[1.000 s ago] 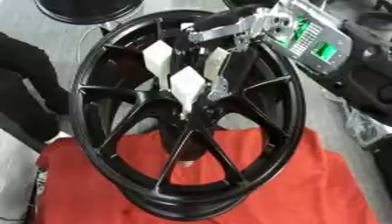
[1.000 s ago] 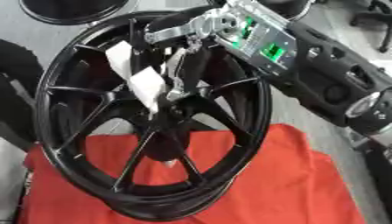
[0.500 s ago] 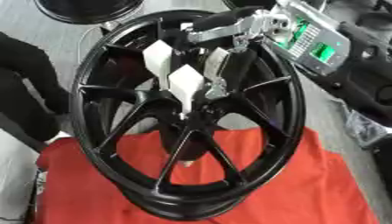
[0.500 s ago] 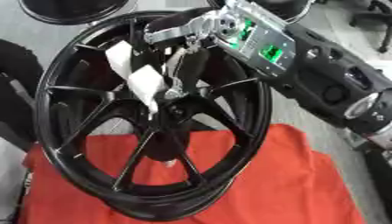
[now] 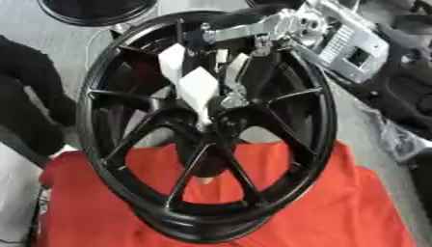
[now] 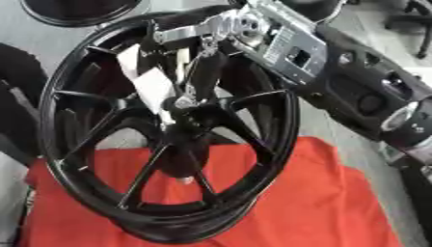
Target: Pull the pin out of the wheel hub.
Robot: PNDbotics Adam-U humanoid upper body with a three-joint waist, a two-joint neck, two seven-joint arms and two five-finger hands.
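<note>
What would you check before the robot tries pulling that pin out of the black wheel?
1. Right hand at the centre of the wheel hub: ok.
2. Fingers curled round the pin: cannot tell, the pin itself is hidden.
3. Wheel resting on the red cloth: ok.
4. Left hand steadying the wheel: not ok, it shows in neither view.
5. Right arm free of the rim: ok, it reaches in from above.

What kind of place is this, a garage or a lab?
Probably a workshop or test lab rather than a working garage: a bare black wheel hub stands on a red cloth laid over a pale floor, another dark round thing beyond, and the robot's right hand reaching to its centre.
</note>
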